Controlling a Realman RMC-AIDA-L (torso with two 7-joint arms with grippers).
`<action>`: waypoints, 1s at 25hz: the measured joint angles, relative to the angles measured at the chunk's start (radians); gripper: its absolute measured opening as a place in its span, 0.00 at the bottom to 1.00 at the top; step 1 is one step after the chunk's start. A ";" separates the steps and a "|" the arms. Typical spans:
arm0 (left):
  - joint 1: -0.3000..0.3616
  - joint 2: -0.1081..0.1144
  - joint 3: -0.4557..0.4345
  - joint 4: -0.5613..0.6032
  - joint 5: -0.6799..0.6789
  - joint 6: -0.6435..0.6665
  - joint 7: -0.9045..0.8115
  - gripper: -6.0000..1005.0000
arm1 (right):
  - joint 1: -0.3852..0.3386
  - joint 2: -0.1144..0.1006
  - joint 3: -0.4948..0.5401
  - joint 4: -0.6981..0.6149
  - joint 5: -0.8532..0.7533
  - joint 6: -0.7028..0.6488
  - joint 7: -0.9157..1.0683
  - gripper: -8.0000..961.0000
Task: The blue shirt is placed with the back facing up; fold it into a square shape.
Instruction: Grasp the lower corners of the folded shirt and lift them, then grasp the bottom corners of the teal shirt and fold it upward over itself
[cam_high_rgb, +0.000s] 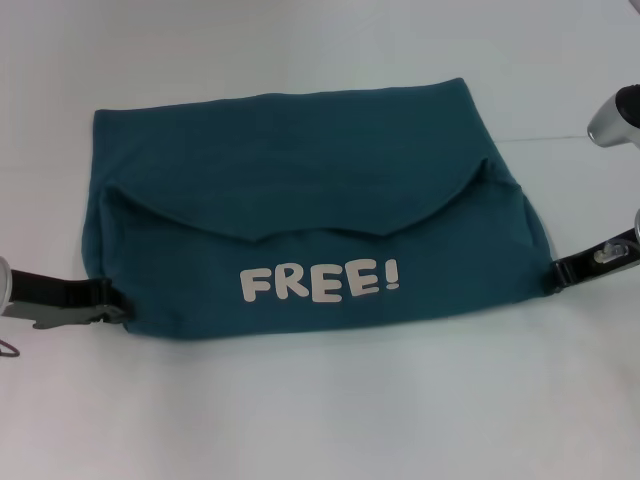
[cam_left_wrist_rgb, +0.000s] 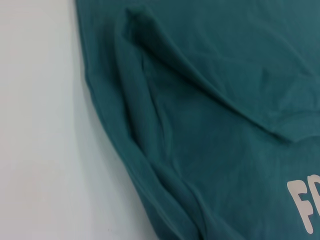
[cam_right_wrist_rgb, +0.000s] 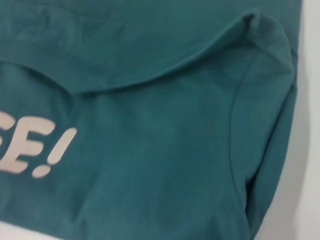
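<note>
**Folded shirt held at both sides**

The blue shirt (cam_high_rgb: 310, 215) lies folded across the middle of the white table (cam_high_rgb: 320, 420), "FREE!" print (cam_high_rgb: 320, 282) facing up. The left gripper (cam_high_rgb: 112, 303) and right gripper (cam_high_rgb: 562, 270) pinch the cloth at its near corners.

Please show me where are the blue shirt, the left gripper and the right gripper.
blue shirt (cam_high_rgb: 300, 180): head view, on its plain upper panel.
left gripper (cam_high_rgb: 108, 303): head view, at the shirt's near left edge.
right gripper (cam_high_rgb: 562, 268): head view, at the shirt's right edge.
</note>
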 joint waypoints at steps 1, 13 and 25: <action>0.001 0.000 0.000 0.001 0.001 0.003 0.000 0.13 | 0.001 -0.003 -0.001 -0.006 0.000 -0.019 -0.004 0.13; 0.034 0.029 -0.008 0.056 0.047 0.192 0.012 0.13 | 0.013 -0.017 -0.010 -0.109 -0.006 -0.366 -0.104 0.13; 0.109 0.027 -0.070 0.126 0.193 0.495 0.023 0.13 | -0.017 -0.006 -0.028 -0.160 -0.021 -0.635 -0.214 0.13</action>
